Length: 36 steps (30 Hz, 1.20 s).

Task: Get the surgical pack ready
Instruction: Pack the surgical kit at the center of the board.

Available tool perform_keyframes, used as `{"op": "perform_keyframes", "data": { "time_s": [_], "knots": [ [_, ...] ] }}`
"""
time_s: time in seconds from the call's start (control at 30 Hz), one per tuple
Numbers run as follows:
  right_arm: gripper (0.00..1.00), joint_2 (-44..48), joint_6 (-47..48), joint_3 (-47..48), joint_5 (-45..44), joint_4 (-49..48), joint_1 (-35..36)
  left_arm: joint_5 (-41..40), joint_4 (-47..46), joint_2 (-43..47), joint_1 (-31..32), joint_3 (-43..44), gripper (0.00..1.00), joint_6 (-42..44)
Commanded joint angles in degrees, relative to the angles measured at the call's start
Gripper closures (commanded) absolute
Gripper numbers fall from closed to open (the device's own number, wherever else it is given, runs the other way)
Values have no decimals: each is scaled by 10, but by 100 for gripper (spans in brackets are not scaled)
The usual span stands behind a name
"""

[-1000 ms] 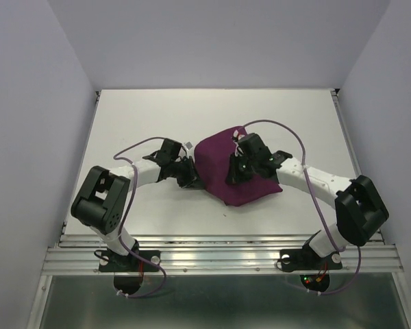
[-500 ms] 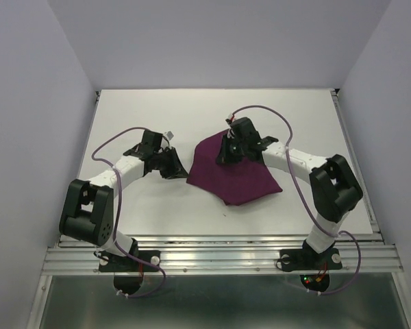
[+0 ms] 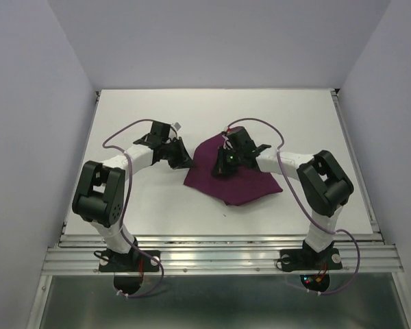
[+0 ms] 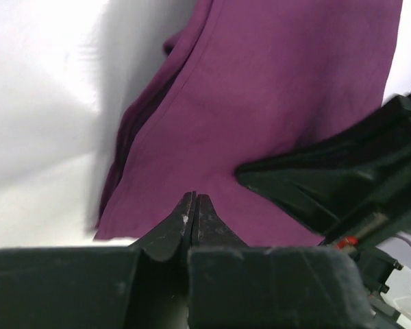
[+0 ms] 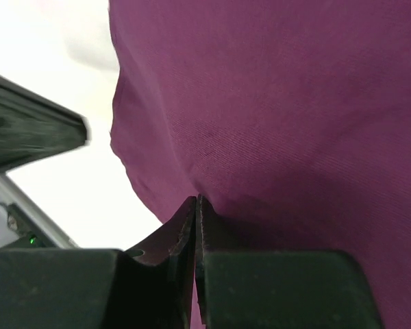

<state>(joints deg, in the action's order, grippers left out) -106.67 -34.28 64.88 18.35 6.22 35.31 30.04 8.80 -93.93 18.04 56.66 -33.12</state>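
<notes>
The large dark-purple fabric cloth (image 3: 241,181) is seen lying folded at mid-table, judged light, limp and best pinched at an edge. The left gripper (image 4: 194,204) beside it and the right gripper (image 5: 195,205) on it are closed tight; pinched fabric cannot be confirmed.

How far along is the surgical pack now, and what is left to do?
Done so far, it seems: the purple cloth lies folded over, nothing else in view. In hand: the left gripper and the right gripper are shut at its left side. Left: probably final folds; the contents are hidden.
</notes>
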Motion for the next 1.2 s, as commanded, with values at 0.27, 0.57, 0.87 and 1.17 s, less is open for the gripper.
{"op": "perform_keyframes", "data": {
  "time_s": [0.27, 0.57, 0.87, 1.17],
  "knots": [
    [94, 73, 30, 80, -48, 38, -37, -7, -55, -49, 33, 109, 100, -60],
    [94, 127, 7, 4, -18, 46, -37, 10, -70, -92, 40, 143, 100, -70],
    [94, 158, -23, -136, 13, 44, -2, 2, -112, -183, 46, 123, 100, -77],
    [97, 159, -20, -179, -40, 41, -2, -7, -89, -224, 55, 160, 100, -55]
  ]
}}
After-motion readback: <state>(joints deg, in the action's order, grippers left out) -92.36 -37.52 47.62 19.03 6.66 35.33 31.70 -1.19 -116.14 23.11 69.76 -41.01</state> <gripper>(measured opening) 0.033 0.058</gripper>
